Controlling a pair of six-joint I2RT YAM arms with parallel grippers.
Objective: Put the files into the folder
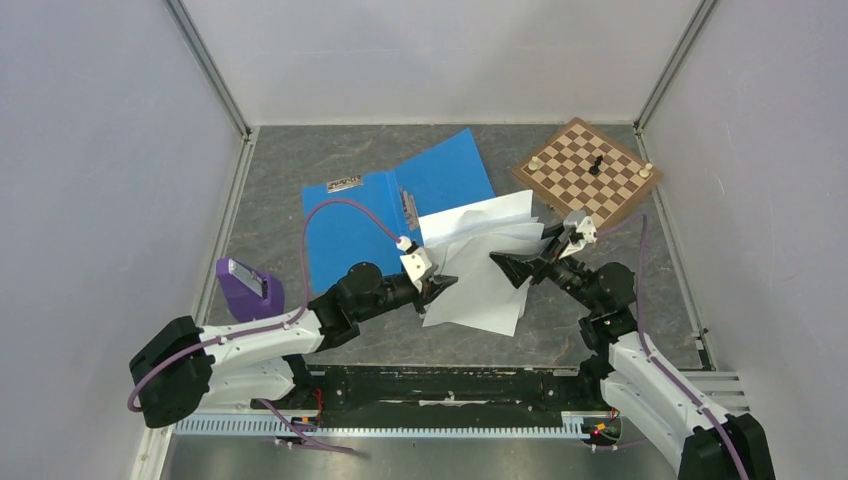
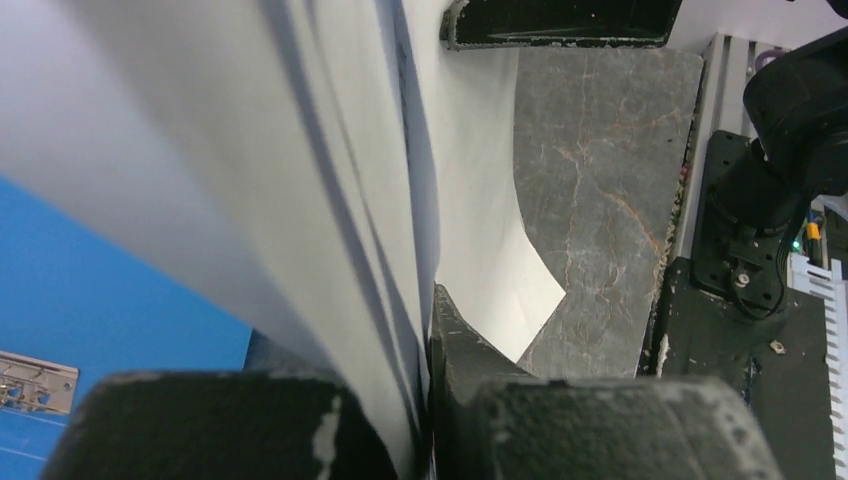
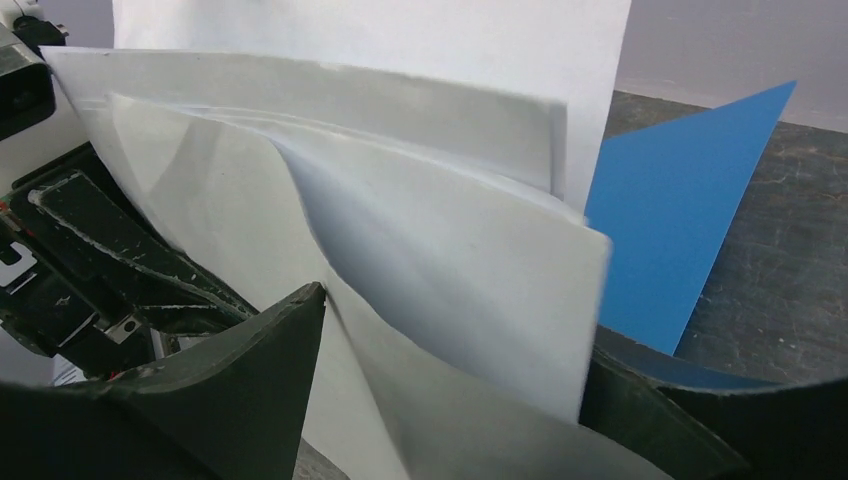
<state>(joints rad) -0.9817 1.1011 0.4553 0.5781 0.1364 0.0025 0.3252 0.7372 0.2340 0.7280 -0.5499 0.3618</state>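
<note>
The files (image 1: 478, 262) are a loose fan of white sheets, lifted off the table between both grippers, their far edge over the right half of the open blue folder (image 1: 360, 225). My left gripper (image 1: 441, 285) is shut on the sheets' left edge; in the left wrist view the sheets (image 2: 300, 180) are pinched between its fingers (image 2: 470, 360). My right gripper (image 1: 530, 258) is open, its jaws wide apart around the sheets' right edge (image 3: 430, 250). The folder also shows in the left wrist view (image 2: 80, 290), with its metal clip (image 2: 35, 380), and in the right wrist view (image 3: 680, 200).
A wooden chessboard (image 1: 588, 172) with a few pieces lies at the back right. A purple object (image 1: 248, 287) stands at the left near the wall. The grey marble tabletop (image 1: 290, 160) is walled on three sides.
</note>
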